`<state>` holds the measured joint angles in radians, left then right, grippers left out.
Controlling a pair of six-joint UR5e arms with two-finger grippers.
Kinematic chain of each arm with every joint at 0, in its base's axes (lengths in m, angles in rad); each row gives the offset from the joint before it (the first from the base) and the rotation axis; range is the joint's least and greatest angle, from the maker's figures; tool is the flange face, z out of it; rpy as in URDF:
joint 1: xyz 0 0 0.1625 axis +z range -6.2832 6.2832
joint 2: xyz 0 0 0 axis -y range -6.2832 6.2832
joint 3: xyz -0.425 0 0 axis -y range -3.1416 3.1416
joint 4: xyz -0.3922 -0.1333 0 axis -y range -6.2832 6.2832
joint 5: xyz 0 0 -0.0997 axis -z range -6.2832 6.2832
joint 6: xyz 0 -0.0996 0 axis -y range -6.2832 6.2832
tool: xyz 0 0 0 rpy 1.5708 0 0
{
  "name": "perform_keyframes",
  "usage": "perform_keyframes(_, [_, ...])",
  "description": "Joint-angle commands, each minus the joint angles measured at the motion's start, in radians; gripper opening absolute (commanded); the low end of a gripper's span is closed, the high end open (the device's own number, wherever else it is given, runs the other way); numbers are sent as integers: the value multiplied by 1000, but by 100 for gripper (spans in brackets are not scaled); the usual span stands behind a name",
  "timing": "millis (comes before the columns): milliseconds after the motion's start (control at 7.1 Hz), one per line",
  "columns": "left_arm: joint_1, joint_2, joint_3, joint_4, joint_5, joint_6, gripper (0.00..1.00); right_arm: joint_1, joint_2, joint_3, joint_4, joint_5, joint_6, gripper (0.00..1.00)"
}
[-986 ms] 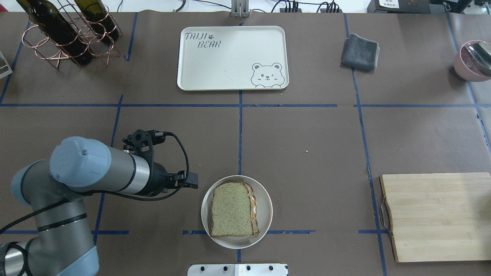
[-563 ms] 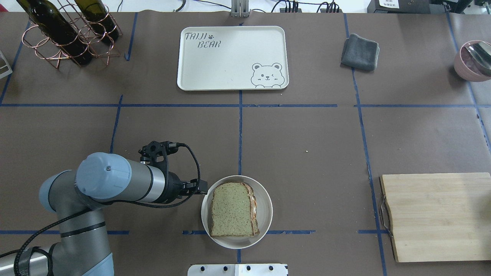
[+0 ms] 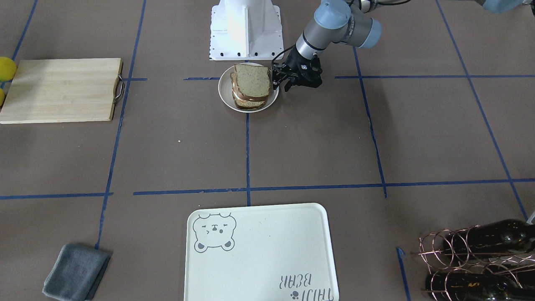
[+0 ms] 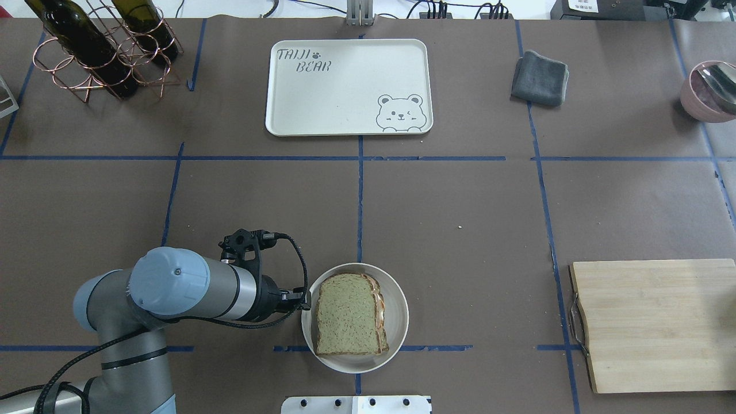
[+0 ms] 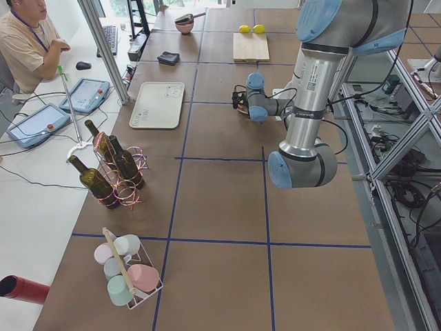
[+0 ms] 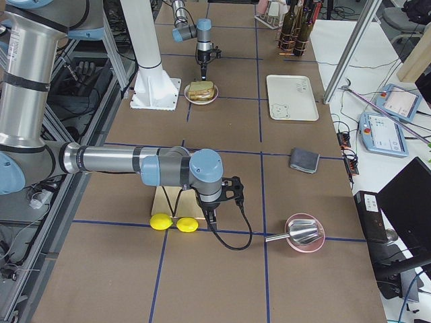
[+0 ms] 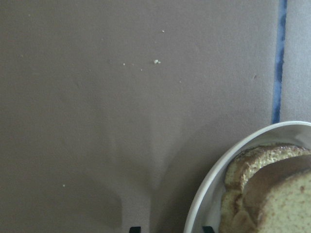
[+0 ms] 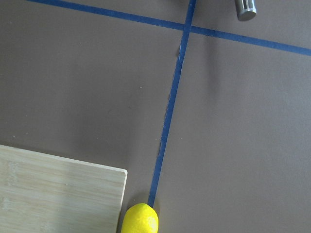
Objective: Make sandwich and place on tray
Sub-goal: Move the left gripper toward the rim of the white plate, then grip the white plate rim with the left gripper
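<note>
The sandwich (image 4: 348, 315) is two slices of wholegrain bread with a white filling edge, lying on a small round whitish plate (image 4: 397, 305) at the near middle of the table. My left gripper (image 4: 305, 300) is low at the plate's left rim and half open, closing. In the left wrist view its two dark fingertips (image 7: 135, 229) straddle the plate rim (image 7: 214, 179), with the sandwich (image 7: 272, 194) just inside. The cream tray (image 4: 345, 86) with the bear drawing lies at the far middle with nothing on it. My right gripper (image 6: 212, 215) shows only in the exterior right view, so I cannot tell whether it is open or shut.
A wooden cutting board (image 4: 655, 325) lies at the near right, with two lemons (image 6: 174, 223) at its outer end. A grey folded cloth (image 4: 539, 78) and a pink bowl (image 4: 710, 92) are at the far right. A copper wine rack (image 4: 103, 46) with bottles stands at the far left.
My left arm has swung right and towards the plate. Its gripper has gone from a gap left of the plate to the plate's left rim. The sandwich and plate have not moved.
</note>
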<state>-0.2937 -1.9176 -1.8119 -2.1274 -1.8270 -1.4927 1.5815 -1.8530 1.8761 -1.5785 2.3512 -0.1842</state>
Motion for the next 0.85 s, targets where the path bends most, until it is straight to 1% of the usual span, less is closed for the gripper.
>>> perform_keyframes(0, [8,-27,25,0,0,0,44,0,0,-2,0,-3,0,100])
perform_keyframes(141, [8,-34,28,0,-1,3,41,0,0,-3,0,-1,0,100])
perform_keyframes(282, [8,-32,28,0,-2,6,26,0,1,-3,0,-1,2,100])
perform_keyframes(423, [7,-29,26,0,-3,8,1,0,3,-3,0,-1,2,100])
perform_keyframes(704, [5,-28,20,0,0,6,0,0,5,-5,0,2,3,100])
